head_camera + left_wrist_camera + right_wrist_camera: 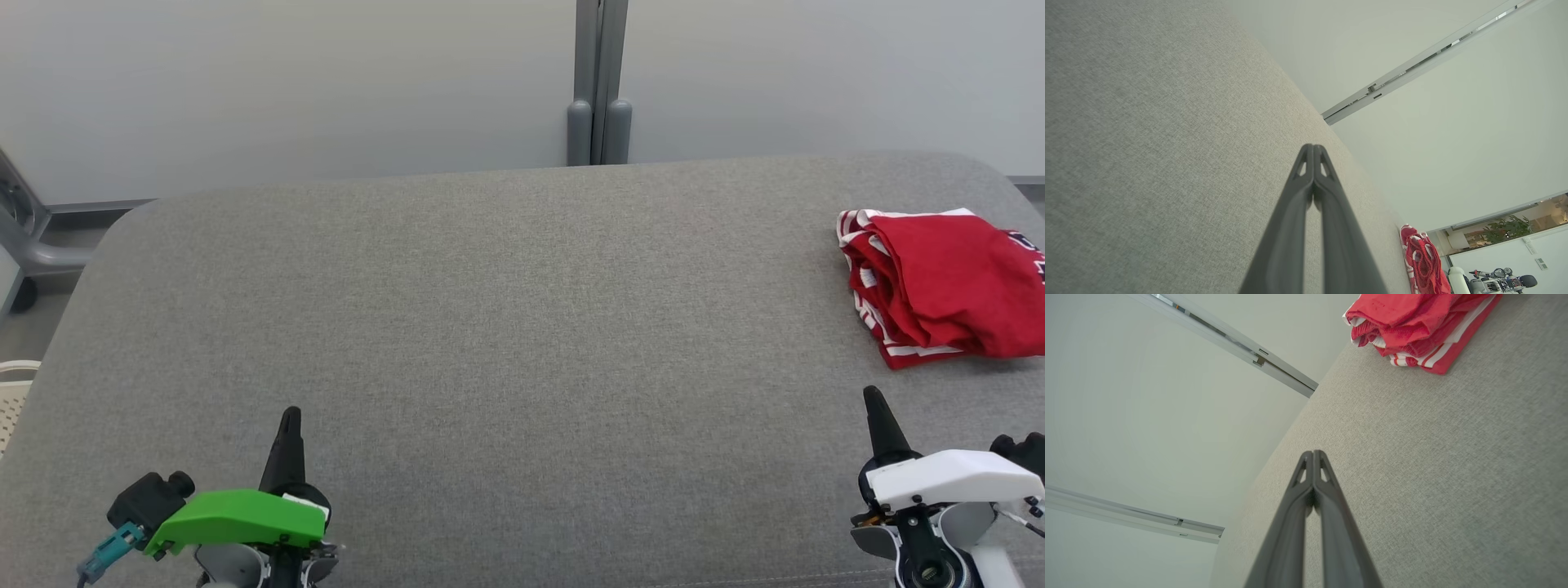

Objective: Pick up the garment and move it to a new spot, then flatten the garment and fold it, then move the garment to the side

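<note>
1. One tabletop (490, 327), covered in grey fabric.
2. One garment (939, 282): red with white stripes, folded in a bunched stack, lying on the tabletop's far right side.
3. Two sets: left fingers (291, 418) and right fingers (873, 402), each pressed together, empty, near edge.

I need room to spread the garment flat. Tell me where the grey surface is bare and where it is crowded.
The grey surface is bare from its left edge across the middle, bordered by the far wall, the left gripper and the right gripper. Crowded: the far right, where the bunched red garment lies beyond the right gripper.
</note>
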Robot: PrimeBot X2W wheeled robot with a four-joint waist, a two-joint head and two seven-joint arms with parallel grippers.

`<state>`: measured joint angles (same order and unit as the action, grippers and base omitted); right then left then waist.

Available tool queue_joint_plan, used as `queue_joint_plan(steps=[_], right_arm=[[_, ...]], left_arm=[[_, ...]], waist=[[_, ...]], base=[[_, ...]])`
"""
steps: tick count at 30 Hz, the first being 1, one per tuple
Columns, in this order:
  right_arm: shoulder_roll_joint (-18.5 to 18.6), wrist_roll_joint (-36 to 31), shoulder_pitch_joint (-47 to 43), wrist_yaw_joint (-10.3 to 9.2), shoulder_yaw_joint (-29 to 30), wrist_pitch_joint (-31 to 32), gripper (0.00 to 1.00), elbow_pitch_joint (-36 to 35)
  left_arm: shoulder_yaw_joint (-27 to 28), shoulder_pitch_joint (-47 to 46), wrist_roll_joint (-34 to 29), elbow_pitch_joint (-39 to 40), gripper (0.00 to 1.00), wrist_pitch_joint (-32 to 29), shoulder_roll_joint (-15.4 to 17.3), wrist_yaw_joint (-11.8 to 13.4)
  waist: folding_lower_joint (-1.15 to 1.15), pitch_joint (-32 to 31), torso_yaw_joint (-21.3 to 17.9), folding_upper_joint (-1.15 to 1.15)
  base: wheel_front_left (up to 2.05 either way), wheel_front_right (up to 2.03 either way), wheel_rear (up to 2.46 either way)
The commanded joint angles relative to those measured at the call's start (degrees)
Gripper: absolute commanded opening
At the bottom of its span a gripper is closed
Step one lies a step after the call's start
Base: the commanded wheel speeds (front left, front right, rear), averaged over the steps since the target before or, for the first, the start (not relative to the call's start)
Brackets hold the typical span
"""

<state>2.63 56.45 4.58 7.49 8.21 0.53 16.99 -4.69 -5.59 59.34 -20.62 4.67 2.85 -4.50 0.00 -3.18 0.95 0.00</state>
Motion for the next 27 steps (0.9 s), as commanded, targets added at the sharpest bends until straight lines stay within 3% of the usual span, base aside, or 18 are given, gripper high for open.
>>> queue_joint_plan(steps=[1,27], right_arm=[[0.32,1.97,1.77,0.02,0.52,0.63,0.00,-0.21],[0.35,16.93,5.06,0.02,3.48,5.50,0.00,1.68]], left_arm=[[0.45,-2.04,2.05,0.22,0.00,-0.34,0.05,-0.38],[2.43,-6.42,17.23,-1.34,0.00,-3.50,0.06,-1.69]], waist=[[0.00,0.10,-0.03,0.00],[0.00,1.52,-0.41,0.00]], base=[[0.00,0.00,0.00],[0.00,0.00,0.00]])
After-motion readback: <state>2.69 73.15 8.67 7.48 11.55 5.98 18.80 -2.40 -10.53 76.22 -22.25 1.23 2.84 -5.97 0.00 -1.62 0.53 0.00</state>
